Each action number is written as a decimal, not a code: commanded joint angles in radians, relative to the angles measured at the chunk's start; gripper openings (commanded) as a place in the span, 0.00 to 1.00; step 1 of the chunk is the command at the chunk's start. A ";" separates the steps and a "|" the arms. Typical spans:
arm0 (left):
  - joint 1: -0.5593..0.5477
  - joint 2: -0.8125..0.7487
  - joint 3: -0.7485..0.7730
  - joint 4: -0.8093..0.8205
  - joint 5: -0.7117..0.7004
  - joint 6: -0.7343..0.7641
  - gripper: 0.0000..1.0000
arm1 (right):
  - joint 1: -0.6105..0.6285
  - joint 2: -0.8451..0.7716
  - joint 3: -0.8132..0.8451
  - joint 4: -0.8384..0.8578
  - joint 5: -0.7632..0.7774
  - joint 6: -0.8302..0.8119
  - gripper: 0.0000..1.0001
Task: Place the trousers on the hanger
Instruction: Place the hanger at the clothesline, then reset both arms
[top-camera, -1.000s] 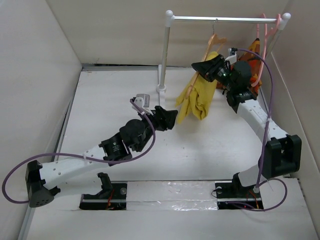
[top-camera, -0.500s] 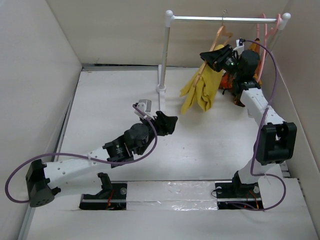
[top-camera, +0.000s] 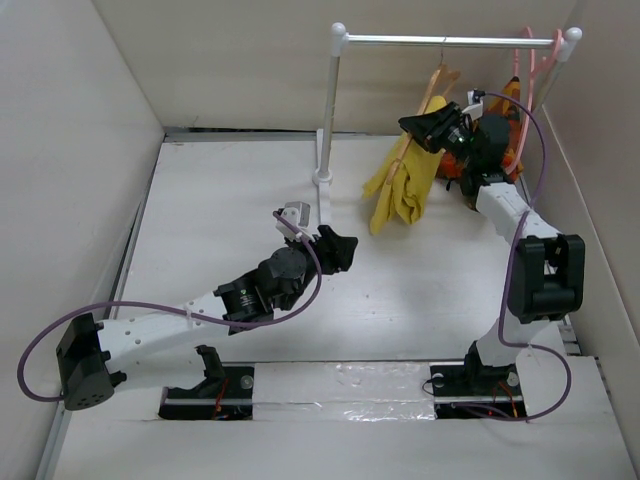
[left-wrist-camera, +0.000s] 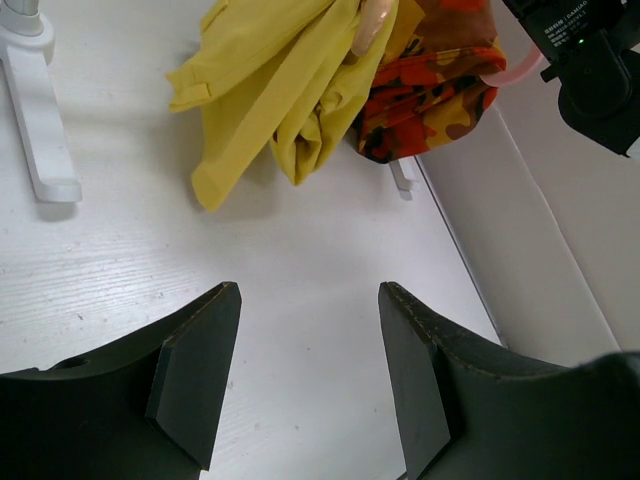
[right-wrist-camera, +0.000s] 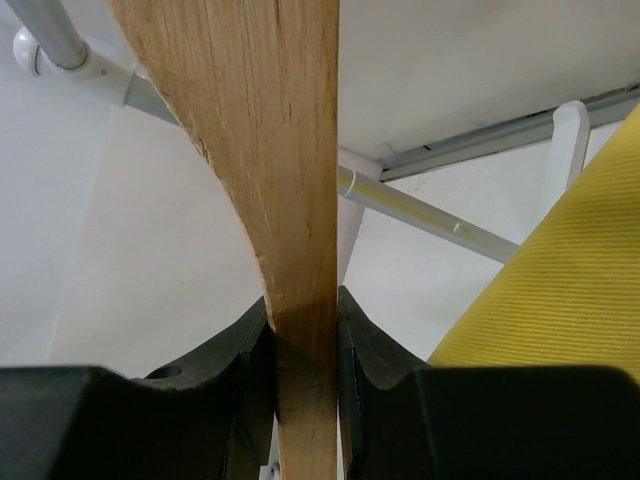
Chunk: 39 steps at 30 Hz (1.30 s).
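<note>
Top external shows the trousers (top-camera: 403, 188) draped over the hanger (top-camera: 436, 82), whose hook appears to sit on the rail (top-camera: 450, 40), with the right gripper (top-camera: 428, 122) at its arm. Left wrist: the left gripper (left-wrist-camera: 307, 295) hovers over the table (left-wrist-camera: 120, 260), jaws spread and empty, well apart from the cloth. Right wrist: the jaws pinch the wooden arm, so probably only letting go remains

Trousers (top-camera: 405, 188) hang from the hanger (top-camera: 437, 79) on the rail (top-camera: 450, 40) at one o'clock, a patterned garment (left-wrist-camera: 430, 95) at their two o'clock, left gripper (left-wrist-camera: 307, 290) at seven.
</note>
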 joint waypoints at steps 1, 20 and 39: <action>-0.002 -0.011 -0.017 0.030 -0.021 -0.011 0.55 | -0.009 -0.079 -0.015 0.171 -0.028 -0.048 0.31; -0.002 -0.046 0.021 -0.096 -0.114 0.004 0.60 | -0.047 -0.557 -0.339 0.001 0.015 -0.376 1.00; -0.002 -0.405 -0.248 -0.335 -0.229 -0.152 0.61 | -0.047 -1.195 -0.839 -0.633 0.044 -0.821 1.00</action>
